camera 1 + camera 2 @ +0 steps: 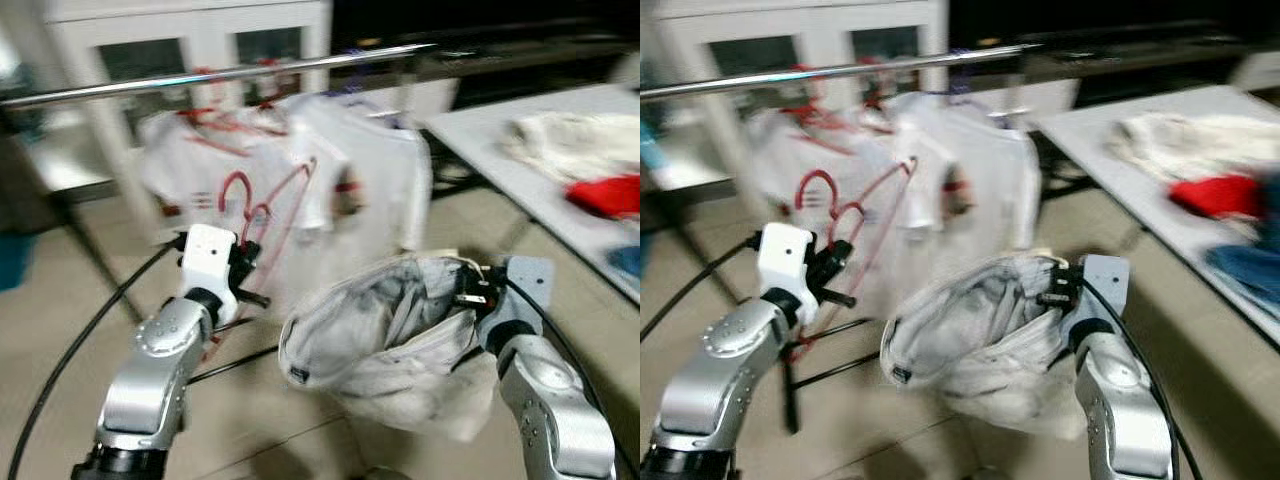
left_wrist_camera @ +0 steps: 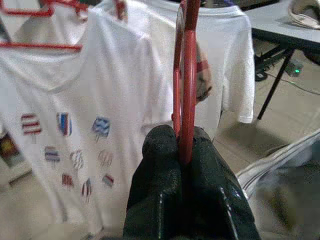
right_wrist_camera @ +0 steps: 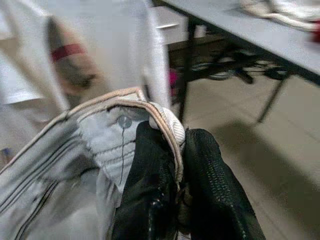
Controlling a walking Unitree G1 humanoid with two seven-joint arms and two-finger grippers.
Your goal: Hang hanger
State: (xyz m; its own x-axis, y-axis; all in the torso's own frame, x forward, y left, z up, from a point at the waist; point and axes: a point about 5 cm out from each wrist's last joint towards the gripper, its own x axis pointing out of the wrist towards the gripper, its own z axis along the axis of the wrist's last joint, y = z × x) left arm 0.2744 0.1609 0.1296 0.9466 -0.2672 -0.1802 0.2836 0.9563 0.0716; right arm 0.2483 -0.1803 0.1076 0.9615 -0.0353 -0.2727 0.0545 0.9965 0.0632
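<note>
My left gripper point(image 1: 248, 262) is shut on a red hanger point(image 1: 262, 205), whose hook rises in front of the hung shirts; in the left wrist view the red wire point(image 2: 186, 80) is pinched between the black fingers point(image 2: 160, 170). My right gripper point(image 1: 468, 292) is shut on the waistband of a grey-white garment point(image 1: 385, 335) that sags between the two arms; the right wrist view shows the band's edge point(image 3: 167, 125) clamped between the fingers point(image 3: 150, 170). A silver clothes rail point(image 1: 210, 75) runs across above, well over the hanger's hook.
White T-shirts point(image 1: 360, 165) on red hangers point(image 1: 215, 125) hang from the rail. A grey table point(image 1: 540, 170) at right holds white point(image 1: 575, 140), red point(image 1: 610, 192) and blue clothes. A white cabinet point(image 1: 190, 45) stands behind. Black rack legs and cables cross the beige floor point(image 1: 60, 350).
</note>
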